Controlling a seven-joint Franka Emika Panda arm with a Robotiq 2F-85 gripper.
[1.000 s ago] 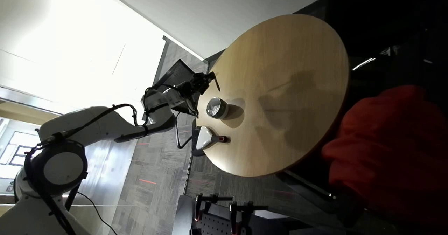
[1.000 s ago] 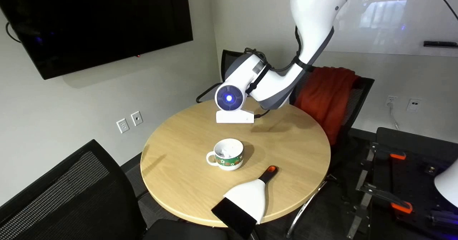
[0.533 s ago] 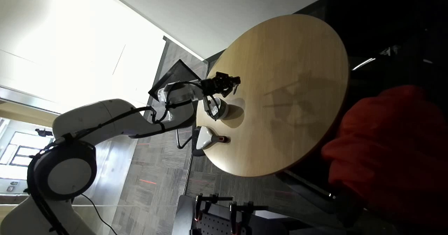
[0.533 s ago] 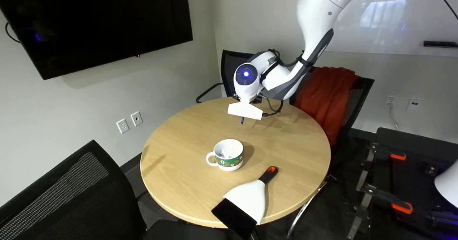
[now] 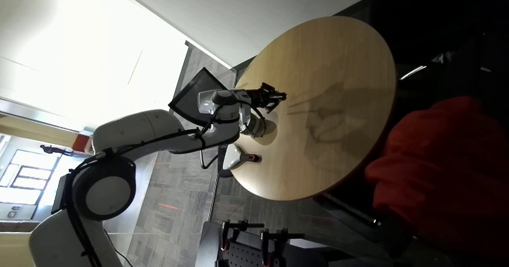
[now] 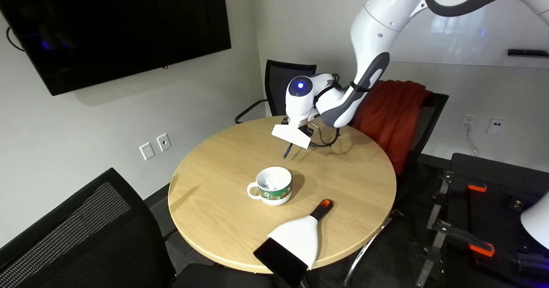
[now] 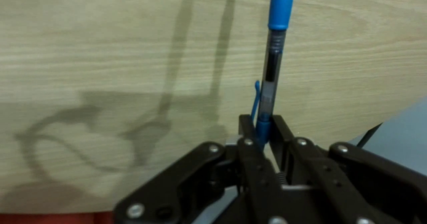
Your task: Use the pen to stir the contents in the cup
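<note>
The pen (image 7: 272, 67) has swung with my gripper (image 7: 262, 126), which pinches it by the clip end. The cup (image 6: 276, 195) stands lower than my grip and apart from it; I should centre the tip over its mouth before dipping slowly.

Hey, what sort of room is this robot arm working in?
Most likely an office meeting room: there's a large dark screen mounted on the wall, a round wooden table, and black mesh-backed chairs around it.
</note>
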